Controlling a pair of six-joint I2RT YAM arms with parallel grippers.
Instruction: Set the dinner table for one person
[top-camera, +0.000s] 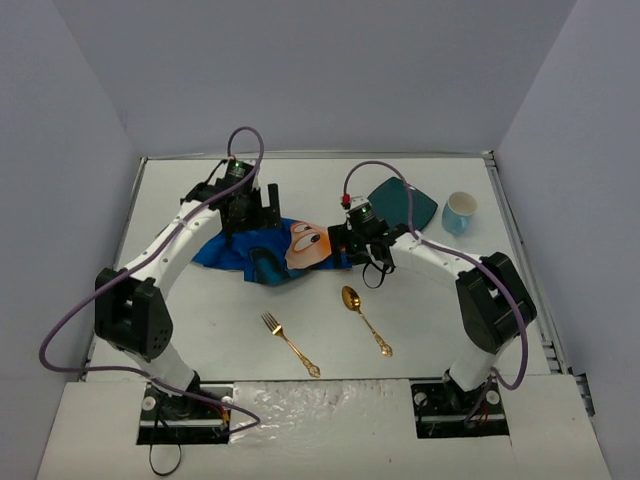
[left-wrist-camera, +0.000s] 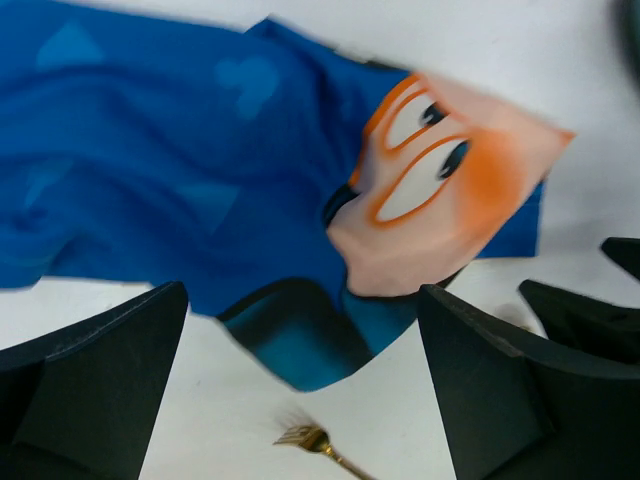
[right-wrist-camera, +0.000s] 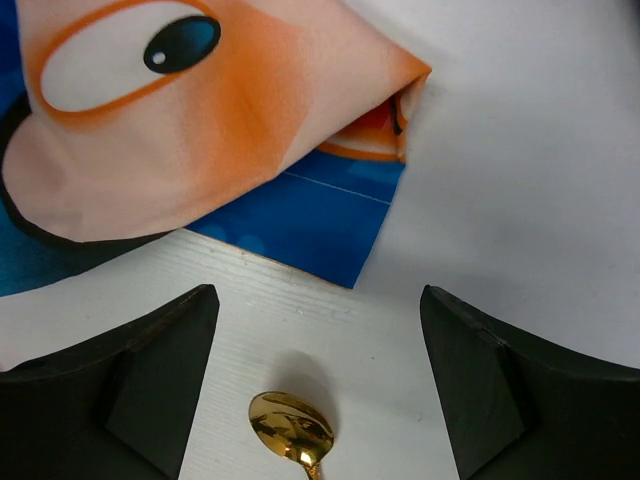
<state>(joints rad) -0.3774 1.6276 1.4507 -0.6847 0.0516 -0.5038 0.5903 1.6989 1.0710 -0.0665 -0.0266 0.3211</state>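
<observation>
White table (top-camera: 440, 320) spanning the scene, bearing a crumpled blue mat (top-camera: 240, 250) mid-way, flanked by left gripper (left-wrist-camera: 302, 295) and right gripper (right-wrist-camera: 320, 295), jaws of both spread and empty; mat-spreading seemingly in hand, next needing a pinch on the folded corner and a pull flat.

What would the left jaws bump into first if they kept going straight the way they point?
Most likely the crumpled blue placemat: its folded edge lies right between the open jaws in the left wrist view. Depth is unclear there, so that is a best guess.
</observation>
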